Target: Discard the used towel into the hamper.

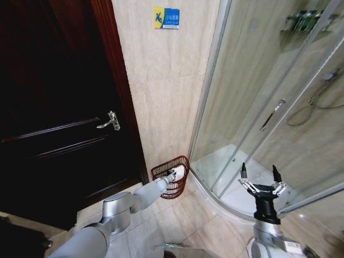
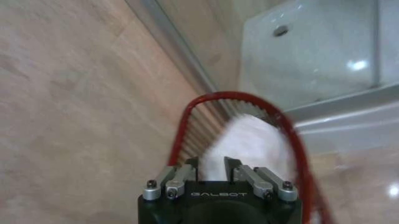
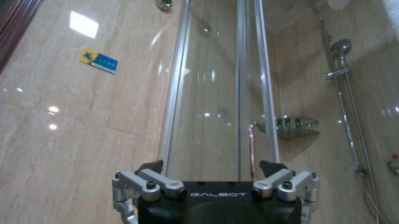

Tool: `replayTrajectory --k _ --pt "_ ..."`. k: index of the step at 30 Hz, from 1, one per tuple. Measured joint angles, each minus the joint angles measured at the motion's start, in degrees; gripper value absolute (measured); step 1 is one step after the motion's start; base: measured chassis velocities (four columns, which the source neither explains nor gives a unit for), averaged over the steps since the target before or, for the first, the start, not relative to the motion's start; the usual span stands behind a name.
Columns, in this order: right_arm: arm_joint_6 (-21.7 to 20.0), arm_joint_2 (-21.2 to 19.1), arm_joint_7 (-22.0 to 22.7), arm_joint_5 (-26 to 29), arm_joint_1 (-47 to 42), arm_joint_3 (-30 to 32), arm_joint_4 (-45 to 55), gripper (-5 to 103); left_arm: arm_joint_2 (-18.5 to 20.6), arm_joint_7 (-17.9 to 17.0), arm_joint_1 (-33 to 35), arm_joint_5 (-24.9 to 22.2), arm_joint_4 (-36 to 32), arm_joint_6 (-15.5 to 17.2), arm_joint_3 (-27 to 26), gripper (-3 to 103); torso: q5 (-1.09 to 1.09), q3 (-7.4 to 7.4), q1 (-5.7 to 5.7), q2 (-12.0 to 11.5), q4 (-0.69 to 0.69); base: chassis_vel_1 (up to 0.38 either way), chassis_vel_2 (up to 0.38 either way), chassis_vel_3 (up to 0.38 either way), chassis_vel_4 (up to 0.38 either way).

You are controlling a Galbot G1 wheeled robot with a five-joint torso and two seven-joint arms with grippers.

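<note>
The hamper (image 1: 161, 173), a small dark red wire basket, stands on the floor against the tiled wall between the door and the shower. My left arm reaches down to it, and my left gripper (image 1: 172, 176) sits just over its rim, opening to let go of the white towel (image 1: 181, 171). In the left wrist view the towel (image 2: 252, 140) is at the fingers (image 2: 192, 164) of my left gripper (image 2: 212, 164), inside the hamper's red rim (image 2: 186, 114). My right gripper (image 1: 258, 171) is raised at the lower right before the shower glass, open and holding nothing, as the right wrist view (image 3: 212, 166) also shows.
A dark wooden door (image 1: 54, 107) with a metal lever handle (image 1: 109, 122) stands left of the hamper. The curved glass shower enclosure (image 1: 252, 97) and its white tray (image 1: 226, 161) lie to the right. A blue sign (image 1: 166, 18) hangs on the wall above.
</note>
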Motion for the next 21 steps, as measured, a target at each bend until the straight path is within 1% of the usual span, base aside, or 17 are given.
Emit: replayTrajectory --k 1,2,4,5,6,8,10,11,12,13,14,15,16,17,18,20,21 --pt "0.0 0.0 0.0 0.0 0.0 0.0 0.0 100 0.0 0.0 0.0 0.0 0.0 0.0 0.0 31 0.0 0.0 0.0 0.0 0.0 0.0 0.0 0.0 0.0" --pt "0.0 0.0 0.0 0.0 0.0 0.0 0.0 100 0.4 -0.9 0.0 2.7 0.0 0.7 -0.5 31 0.0 0.0 0.0 0.0 0.0 0.0 0.0 0.0 0.0" --pt "0.0 0.0 0.0 0.0 0.0 0.0 0.0 100 1.5 -1.4 0.0 6.5 -0.2 2.3 -1.1 42 0.01 0.0 0.0 0.0 0.0 0.0 0.0 0.0 0.0" --pt "0.0 0.0 0.0 0.0 0.0 0.0 0.0 100 1.9 -1.4 0.0 7.3 -0.3 2.6 -1.1 47 0.01 0.0 0.0 0.0 0.01 0.0 0.0 0.0 0.0" --pt "0.0 0.0 0.0 0.0 0.0 0.0 0.0 100 1.9 -1.4 0.0 7.3 -0.3 2.6 -1.1 47 0.01 0.0 0.0 0.0 0.01 0.0 0.0 0.0 0.0" --pt "0.0 0.0 0.0 0.0 0.0 0.0 0.0 100 3.0 -1.0 -0.1 8.0 -0.9 2.8 -1.6 58 0.01 0.01 0.0 0.0 0.01 0.0 0.0 0.0 0.0" --pt "0.0 0.0 0.0 0.0 0.0 0.0 0.0 100 3.4 -0.8 -0.1 7.7 -1.3 2.7 -1.9 58 0.0 0.01 0.0 0.0 0.01 0.0 0.0 0.0 0.0" --pt "0.0 0.0 0.0 0.0 0.0 0.0 0.0 100 3.9 0.0 -0.1 7.1 -1.8 2.0 -2.4 64 0.0 0.01 0.0 0.0 0.0 0.0 0.0 0.0 0.0" --pt "0.0 0.0 0.0 0.0 0.0 0.0 0.0 100 4.9 1.8 0.0 6.2 -2.8 0.3 -3.4 74 0.0 0.01 0.0 0.0 0.0 0.0 0.0 0.0 0.0" --pt "0.0 0.0 0.0 0.0 0.0 0.0 0.0 100 5.8 3.7 0.3 5.3 -4.0 -0.5 -4.2 74 0.0 0.01 0.0 0.0 0.0 0.0 0.0 0.0 0.0" --pt "0.0 0.0 0.0 0.0 0.0 0.0 0.0 100 5.8 3.7 0.3 5.3 -4.0 -0.5 -4.2 74 0.0 0.01 0.0 0.0 0.0 0.0 0.0 0.0 0.0" --pt "0.0 0.0 0.0 0.0 0.0 0.0 0.0 100 6.7 5.4 0.5 4.0 -5.2 -1.3 -4.6 80 0.0 0.01 0.0 0.0 0.0 0.0 0.0 0.0 0.0" --pt "0.0 0.0 0.0 0.0 0.0 0.0 0.0 100 8.8 8.7 1.0 0.2 -8.2 -3.0 -4.7 85 -0.01 0.01 0.0 0.0 0.0 0.0 0.0 0.0 0.0" --pt "0.0 0.0 0.0 0.0 0.0 0.0 0.0 100 9.7 10.0 1.1 -1.3 -9.5 -3.4 -4.7 90 -0.01 0.01 0.01 0.0 0.0 0.0 0.0 0.0 0.0" --pt "0.0 0.0 0.0 0.0 0.0 0.0 0.0 100 9.7 10.0 1.1 -1.3 -9.5 -3.4 -4.7 90 -0.01 0.01 0.01 0.0 0.0 0.0 0.0 0.0 0.0" --pt "0.0 0.0 0.0 0.0 0.0 0.0 0.0 100 14.2 17.3 2.3 -8.3 -16.5 -3.8 -5.0 98 0.0 0.01 0.0 0.0 0.0 0.0 0.0 0.0 0.0" --pt "0.0 0.0 0.0 0.0 0.0 0.0 0.0 100 14.2 17.3 2.3 -8.3 -16.5 -3.8 -5.0 98 0.0 0.01 0.0 0.0 0.0 0.0 0.0 0.0 0.0"
